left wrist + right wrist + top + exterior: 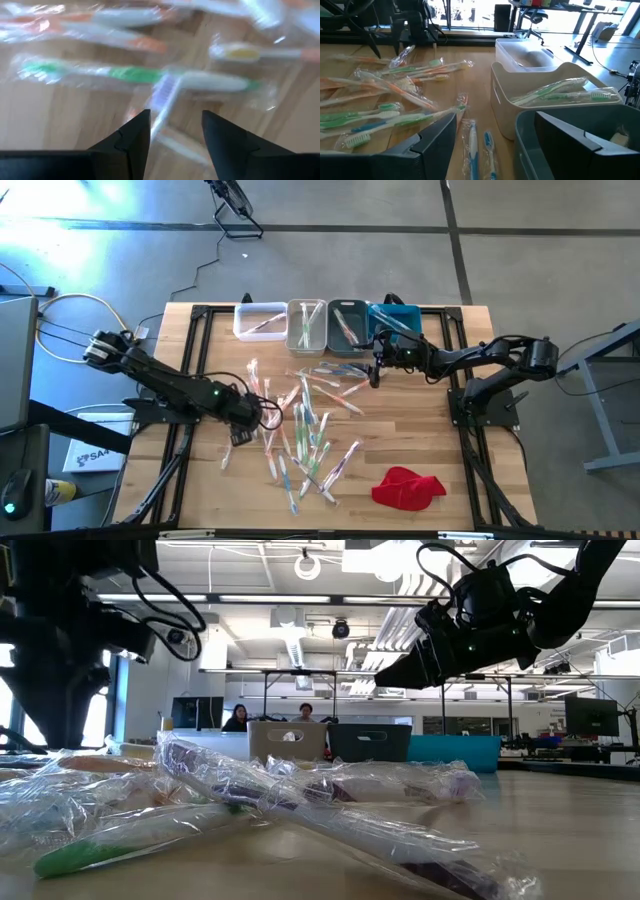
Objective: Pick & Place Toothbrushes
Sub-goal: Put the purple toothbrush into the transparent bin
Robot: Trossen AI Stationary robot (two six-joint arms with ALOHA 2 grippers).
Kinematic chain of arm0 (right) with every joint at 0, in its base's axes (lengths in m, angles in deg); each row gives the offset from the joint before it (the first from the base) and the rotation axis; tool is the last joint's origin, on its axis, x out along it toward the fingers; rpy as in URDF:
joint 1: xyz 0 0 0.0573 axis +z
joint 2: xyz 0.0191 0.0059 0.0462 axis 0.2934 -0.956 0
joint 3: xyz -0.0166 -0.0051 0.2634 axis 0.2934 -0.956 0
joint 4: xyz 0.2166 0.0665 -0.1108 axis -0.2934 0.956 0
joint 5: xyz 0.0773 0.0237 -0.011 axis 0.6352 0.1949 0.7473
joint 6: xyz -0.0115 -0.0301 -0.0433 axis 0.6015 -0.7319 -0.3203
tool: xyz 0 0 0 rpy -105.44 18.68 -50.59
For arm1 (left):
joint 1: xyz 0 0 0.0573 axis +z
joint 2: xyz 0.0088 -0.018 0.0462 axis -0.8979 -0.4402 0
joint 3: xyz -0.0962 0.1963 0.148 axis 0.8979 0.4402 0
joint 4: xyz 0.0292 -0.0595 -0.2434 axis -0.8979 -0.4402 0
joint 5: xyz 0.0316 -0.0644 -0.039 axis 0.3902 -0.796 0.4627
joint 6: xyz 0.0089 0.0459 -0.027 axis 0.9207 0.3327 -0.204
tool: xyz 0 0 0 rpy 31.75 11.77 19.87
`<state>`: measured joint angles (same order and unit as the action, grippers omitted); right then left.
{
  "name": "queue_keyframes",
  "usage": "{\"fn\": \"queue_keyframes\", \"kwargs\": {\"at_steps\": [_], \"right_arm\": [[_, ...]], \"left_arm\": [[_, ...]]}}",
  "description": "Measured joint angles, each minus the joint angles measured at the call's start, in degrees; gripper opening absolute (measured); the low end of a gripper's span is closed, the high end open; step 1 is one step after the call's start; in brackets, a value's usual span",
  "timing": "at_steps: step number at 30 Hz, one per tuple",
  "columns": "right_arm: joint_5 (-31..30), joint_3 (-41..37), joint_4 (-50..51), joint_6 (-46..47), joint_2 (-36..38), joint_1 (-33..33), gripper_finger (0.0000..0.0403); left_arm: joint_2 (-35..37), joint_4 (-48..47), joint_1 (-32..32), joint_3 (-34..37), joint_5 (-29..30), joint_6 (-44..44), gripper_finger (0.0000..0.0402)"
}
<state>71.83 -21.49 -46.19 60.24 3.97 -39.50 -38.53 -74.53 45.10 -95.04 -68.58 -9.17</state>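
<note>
Several wrapped toothbrushes [305, 420] lie scattered flat on the wooden table's middle. My left gripper [252, 418] points down over the left side of this pile, open. In the left wrist view its fingers [175, 117] stand just above and on either side of a white brush with a purple head [165, 95], next to a green one [125, 74]. My right gripper [376, 372] hovers open, nearly level, in front of the bins, holding nothing [495, 116]. More toothbrushes lie in the beige bin [560, 92].
A row of bins stands along the far edge: white [260, 320], beige [306, 325], grey [347, 328] and blue [392, 318]. A red cloth [408, 487] lies near the front right. Bare wood shows at the table's right side [450, 450].
</note>
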Motion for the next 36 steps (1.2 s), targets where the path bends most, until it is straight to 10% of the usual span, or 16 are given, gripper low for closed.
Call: {"fn": "queue_keyframes", "kwargs": {"at_steps": [36], "right_arm": [[-0.02,0.00,-0.42,-0.42,-0.02,0.00,0.0261]], "left_arm": [[-1.09,7.14,0.02,4.84,1.24,-3.11,0.0170]]}}
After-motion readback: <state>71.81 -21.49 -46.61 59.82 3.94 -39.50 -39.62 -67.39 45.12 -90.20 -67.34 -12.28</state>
